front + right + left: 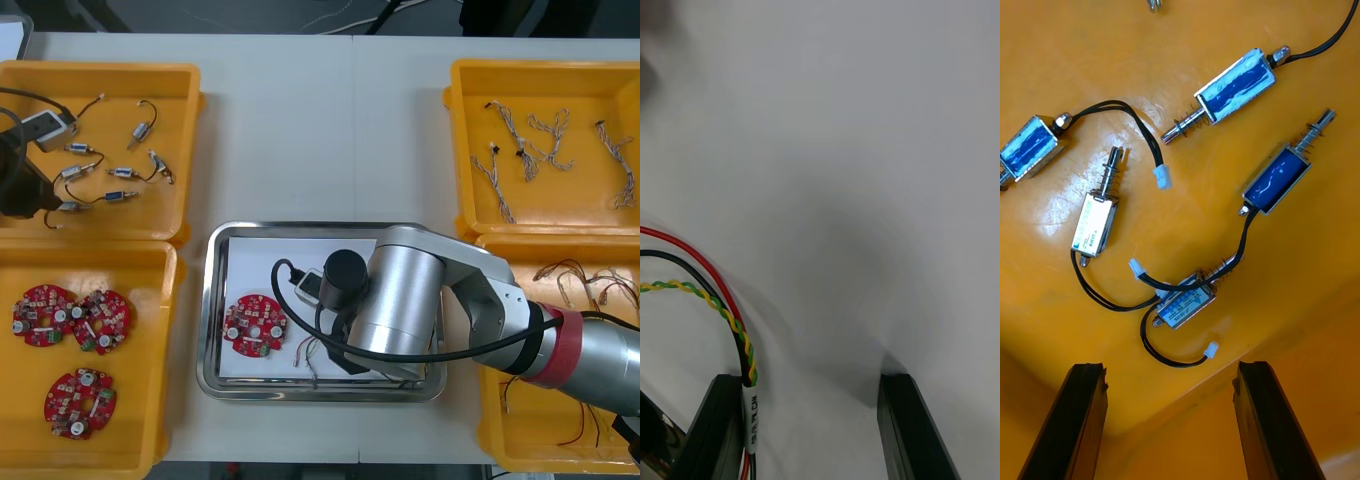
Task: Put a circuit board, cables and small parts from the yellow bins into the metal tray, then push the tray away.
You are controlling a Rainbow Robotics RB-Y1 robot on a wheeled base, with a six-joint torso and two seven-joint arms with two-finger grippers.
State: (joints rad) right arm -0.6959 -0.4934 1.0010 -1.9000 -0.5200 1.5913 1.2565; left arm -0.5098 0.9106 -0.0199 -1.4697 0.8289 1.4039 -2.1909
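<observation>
A round red circuit board (254,325) lies on the white inside of the metal tray (215,300). My right arm (400,300) reaches over the tray. In the right wrist view my right gripper (816,427) stands open just above the white floor. A red and yellow cable (722,307) lies along the inner side of its one finger (715,427), and its loose wires (310,350) show beside the board. My left gripper (1176,424) hangs open over several small metal parts (1184,300) with black leads in the far left yellow bin (110,72).
The near left bin (160,300) holds three more red boards (80,402). Twisted pale cables (525,150) lie in the far right bin (460,130); red and dark cables (590,285) lie in the near right bin. The left arm (18,175) shows at the left edge.
</observation>
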